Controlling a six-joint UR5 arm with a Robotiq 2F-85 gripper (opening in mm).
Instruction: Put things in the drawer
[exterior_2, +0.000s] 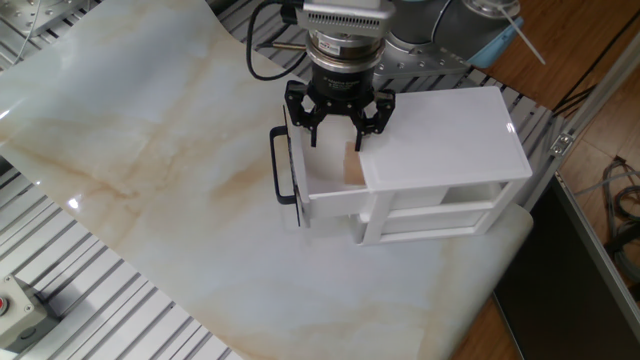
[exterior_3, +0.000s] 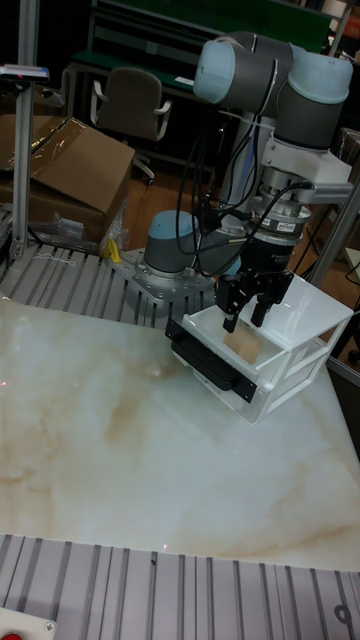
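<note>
The white drawer (exterior_2: 300, 195) stands pulled out to the left of the small white cabinet (exterior_2: 450, 125), its black bar handle (exterior_2: 279, 166) facing left. The light-tan wooden cube (exterior_2: 353, 170) lies inside the drawer against the cabinet side. My gripper (exterior_2: 340, 136) hangs just above the drawer, open, with nothing between its black fingers. In the tall fixed view the gripper (exterior_3: 245, 318) is over the open drawer (exterior_3: 262, 371), the cube (exterior_3: 243, 345) sits below the fingertips, apart from them, and the cabinet (exterior_3: 305, 315) stands behind.
A marble-patterned sheet (exterior_2: 150, 180) covers the table, with slatted metal at its edges. A grey box with a red button (exterior_2: 10, 305) sits at the lower left corner. Behind the table are a cardboard box (exterior_3: 70, 170) and a chair (exterior_3: 130, 105).
</note>
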